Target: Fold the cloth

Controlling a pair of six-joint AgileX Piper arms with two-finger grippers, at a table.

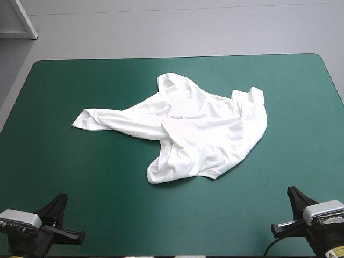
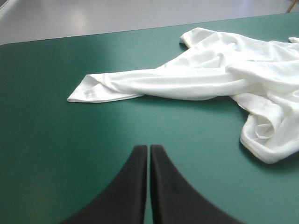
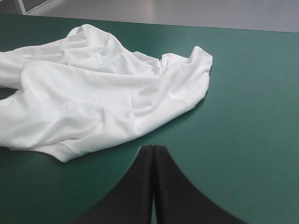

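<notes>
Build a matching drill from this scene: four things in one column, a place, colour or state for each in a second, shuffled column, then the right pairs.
Things:
1. T-shirt
2. left gripper
3. right gripper
4. table

Place, colour or state:
A. shut, by the near edge, right side
B. covered in teal-green
C. a crumpled white heap at mid-table
D. shut, by the near edge, left side

Pairs: 1-C, 2-D, 3-A, 4-B

Even, seemingly overhead light; T-shirt [image 1: 215,129] shadows faint.
</notes>
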